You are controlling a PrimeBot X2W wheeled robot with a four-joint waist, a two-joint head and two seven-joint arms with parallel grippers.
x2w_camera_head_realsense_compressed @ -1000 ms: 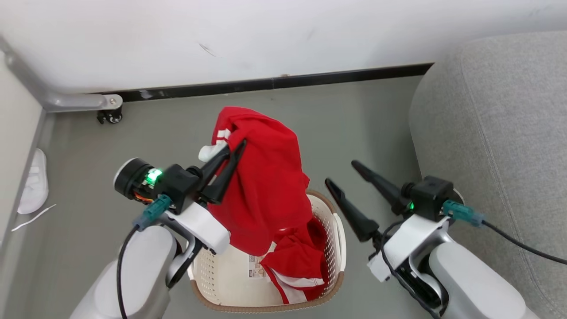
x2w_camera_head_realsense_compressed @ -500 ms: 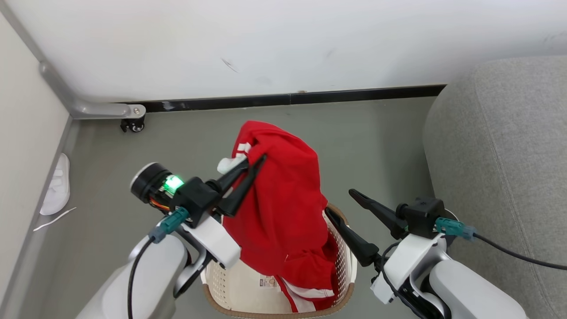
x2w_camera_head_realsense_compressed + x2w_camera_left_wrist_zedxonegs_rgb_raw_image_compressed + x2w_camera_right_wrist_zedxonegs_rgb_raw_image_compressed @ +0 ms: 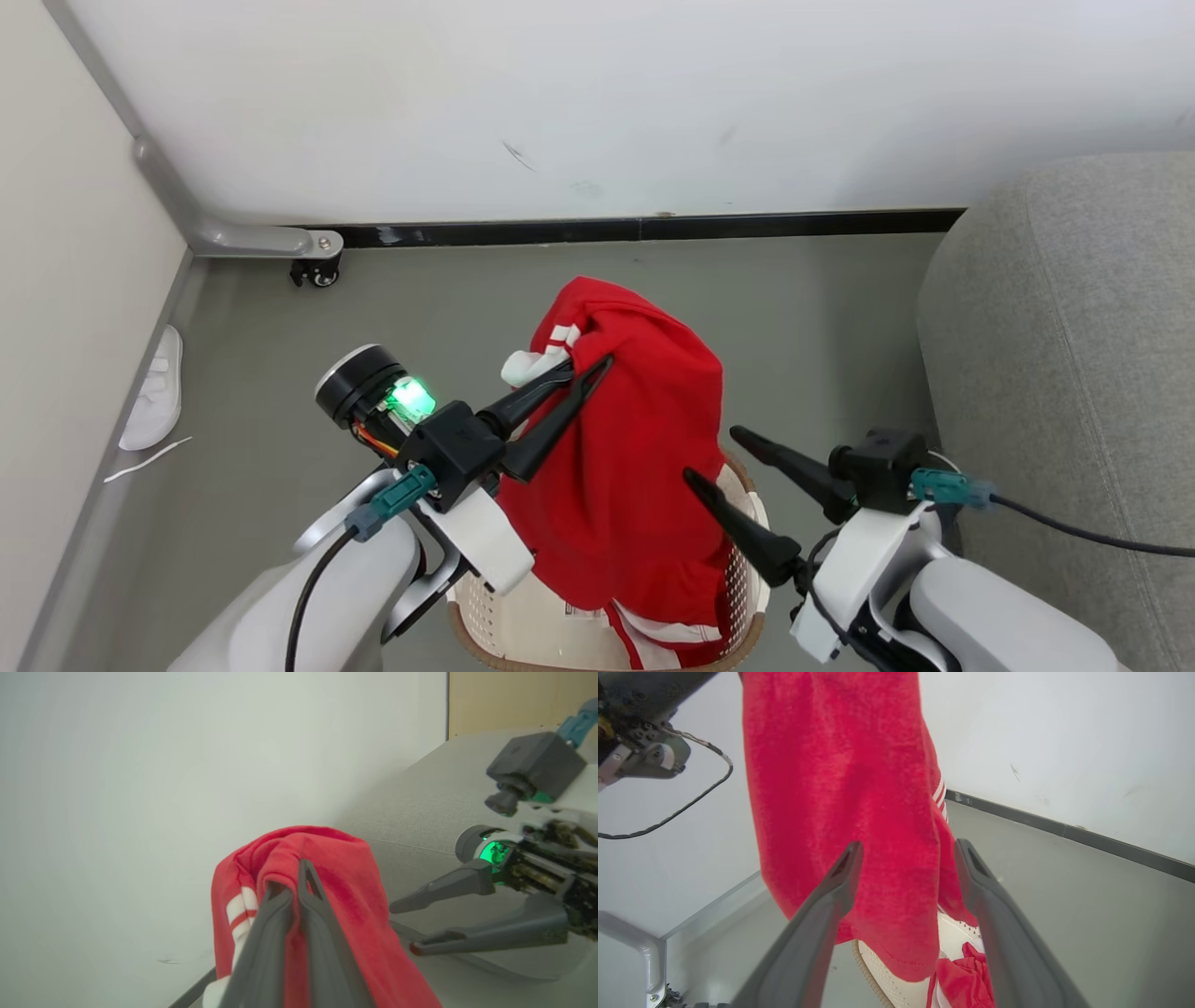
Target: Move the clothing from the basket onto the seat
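1. Red soft fabric garment with white stripes [image 3: 635,448] hangs from the left gripper [image 3: 588,362]. The two long dark fingers are pinched tight on a bunched fold near its top.
2. It dangles over the cream-white perforated plastic basket with the brown rim [image 3: 742,569]. In the head view the cloth and the left forearm hide most of the basket, and the frame bottom cuts off its near edge.
3. A second red piece with white trim [image 3: 667,630] lies inside the basket, mostly covered from the head. The right wrist view shows it better, crumpled under the hanging hem.
4. The right gripper [image 3: 711,453] is spread wide and holds nothing, just beside the hanging cloth. Honestly can't tell whether a fingertip brushes it.
5. The large rounded grey fabric seat [image 3: 1055,373] sits off to the right, cut off by the frame edge. The left wrist view shows it behind the right gripper.
6. A white shoe [image 3: 154,392] lies on the floor far left, partly tucked under a panel.
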